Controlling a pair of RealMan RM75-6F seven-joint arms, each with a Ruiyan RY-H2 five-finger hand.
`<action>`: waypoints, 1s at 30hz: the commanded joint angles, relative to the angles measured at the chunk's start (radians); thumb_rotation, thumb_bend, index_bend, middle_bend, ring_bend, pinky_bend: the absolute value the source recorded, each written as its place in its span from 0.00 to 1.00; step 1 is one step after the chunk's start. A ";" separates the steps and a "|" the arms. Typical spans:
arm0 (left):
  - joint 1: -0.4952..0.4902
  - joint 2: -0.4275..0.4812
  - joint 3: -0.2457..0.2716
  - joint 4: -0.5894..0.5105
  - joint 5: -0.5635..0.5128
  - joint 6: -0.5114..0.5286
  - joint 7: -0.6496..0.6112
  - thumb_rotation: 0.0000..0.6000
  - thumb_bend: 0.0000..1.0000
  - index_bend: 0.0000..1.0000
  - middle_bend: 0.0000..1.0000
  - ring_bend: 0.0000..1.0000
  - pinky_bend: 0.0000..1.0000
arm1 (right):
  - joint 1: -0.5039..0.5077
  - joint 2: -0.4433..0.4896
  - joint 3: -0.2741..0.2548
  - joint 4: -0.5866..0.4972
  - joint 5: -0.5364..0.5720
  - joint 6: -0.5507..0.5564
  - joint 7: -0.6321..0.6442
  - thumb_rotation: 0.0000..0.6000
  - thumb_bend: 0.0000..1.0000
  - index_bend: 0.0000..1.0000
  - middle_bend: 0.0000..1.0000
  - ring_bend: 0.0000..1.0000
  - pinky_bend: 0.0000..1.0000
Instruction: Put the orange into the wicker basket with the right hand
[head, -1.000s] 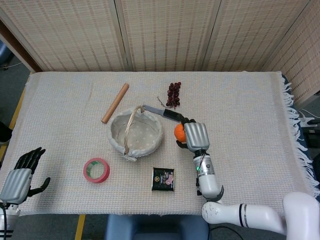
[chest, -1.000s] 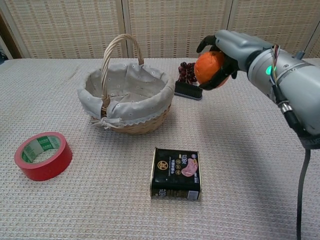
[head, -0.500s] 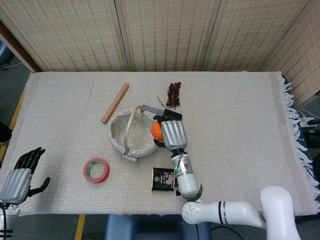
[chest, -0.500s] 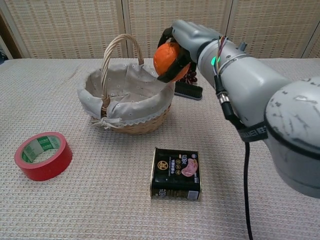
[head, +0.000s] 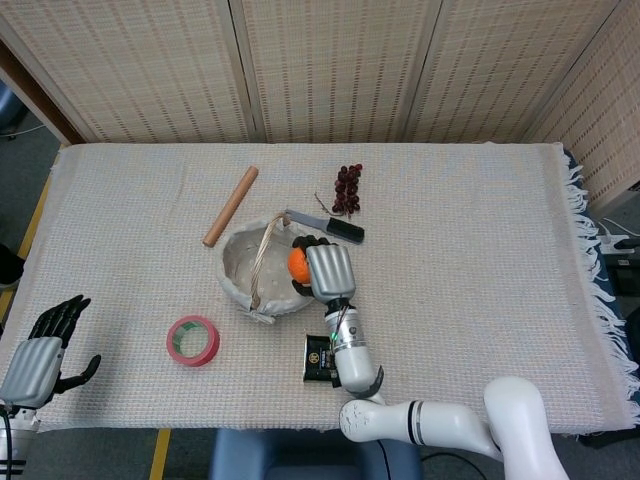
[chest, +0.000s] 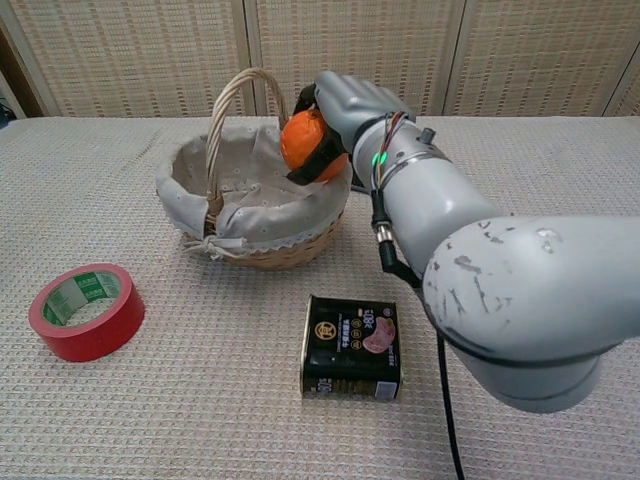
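While my right hand (chest: 335, 115) cups the orange (chest: 303, 142) over the right side of the basket (head: 232, 285), fingers wrapped round its middle, I judge it firm, round and fairly light, likely to roll. My left hand (head: 40, 350) rests spread, holding nothing.

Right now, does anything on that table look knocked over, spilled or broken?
Nothing stands out. The basket sits upright, the right hand holds the orange over it, and the tape and tin lie flat.
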 joint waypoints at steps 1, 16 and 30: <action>0.000 0.000 0.000 -0.001 0.000 0.000 0.000 1.00 0.35 0.00 0.00 0.00 0.06 | 0.005 -0.018 0.000 0.026 -0.019 -0.002 0.021 1.00 0.20 0.38 0.57 0.51 0.48; 0.000 0.002 0.000 -0.004 -0.002 -0.002 -0.002 1.00 0.35 0.00 0.00 0.00 0.06 | -0.009 -0.003 0.006 0.002 -0.041 -0.022 0.032 1.00 0.09 0.00 0.05 0.00 0.12; 0.000 0.005 0.001 -0.002 -0.005 -0.004 0.010 1.00 0.35 0.00 0.00 0.00 0.06 | -0.152 0.218 -0.108 -0.319 -0.039 0.045 -0.080 1.00 0.09 0.00 0.03 0.00 0.09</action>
